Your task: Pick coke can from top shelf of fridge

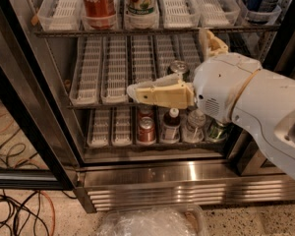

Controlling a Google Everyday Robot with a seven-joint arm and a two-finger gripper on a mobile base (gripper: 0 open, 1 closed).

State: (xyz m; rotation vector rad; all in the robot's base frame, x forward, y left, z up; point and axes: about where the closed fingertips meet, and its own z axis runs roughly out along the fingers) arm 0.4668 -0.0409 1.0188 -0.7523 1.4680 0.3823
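Note:
The coke can (97, 4), red with white script, stands in a clear lane tray on the top shelf (157, 31) of the fridge (187, 188), its top cut off by the frame edge. My gripper (168, 63) hangs in front of the middle rack, below and right of the can and apart from it. One cream finger (157, 93) reaches left, and the other (211, 41) sticks up near the top shelf. The gripper is open and holds nothing.
A white-and-green can (141, 1) stands right beside the coke can. A silver-topped can (179, 69) sits on the middle rack behind my finger. Small red cans (146, 129) and bottles (171, 124) stand in the bottom rack. The black door frame (24, 107) is at left; cables (14, 205) and a plastic bag (152, 222) lie on the floor.

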